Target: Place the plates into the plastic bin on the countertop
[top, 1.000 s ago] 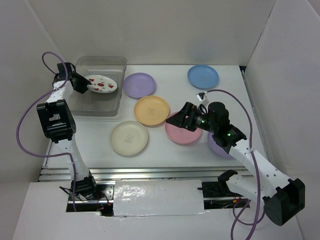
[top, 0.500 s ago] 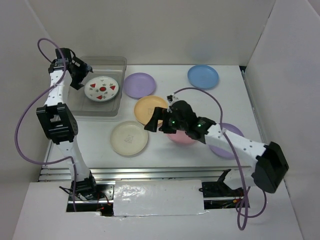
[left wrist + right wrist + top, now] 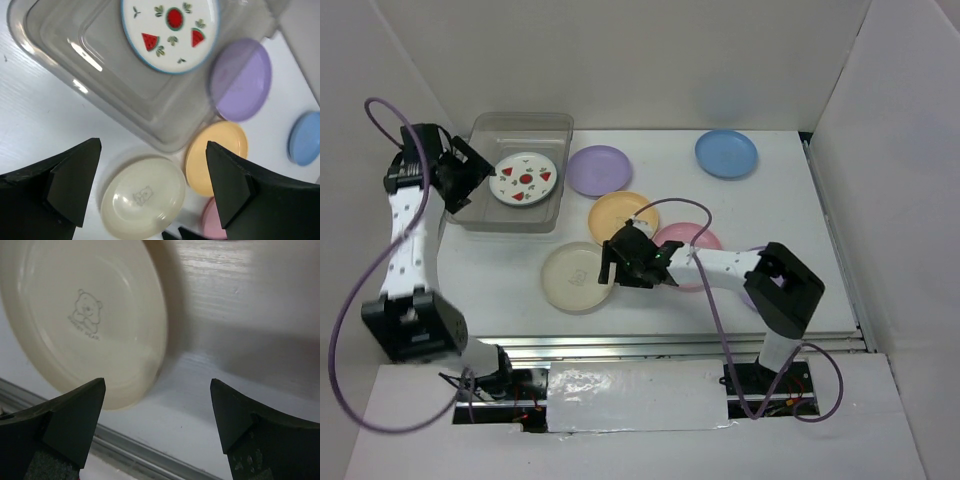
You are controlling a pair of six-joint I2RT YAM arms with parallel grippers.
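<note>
I have the countertop [image 3: 790, 230] across the middle of the top view, flat matte white. The plastic bin [image 3: 510, 128] sits at its upper left, clear and colourless, rectangular with rounded corners and a glossy rim. Flat on the bin's floor lies the white plate [image 3: 522, 178], with red fruit prints and a thin blue edge. The rest are smooth shallow rounds out on the bare top: a lilac plate [image 3: 599, 169] just right of the bin, a blue plate [image 3: 726, 153] at upper right, a yellow-orange plate [image 3: 620, 215] at centre, a pink plate [image 3: 688, 238] just beside it, and a cream plate [image 3: 575, 277] at lower centre with a faint bear stamp. My left gripper [image 3: 152, 187] hangs by the bin's left side, fingers spread wide and empty, apart from the printed plate. My right gripper [image 3: 155, 415] is low at the cream plate's right rim, fingers apart; I can't tell if they touch it
</note>
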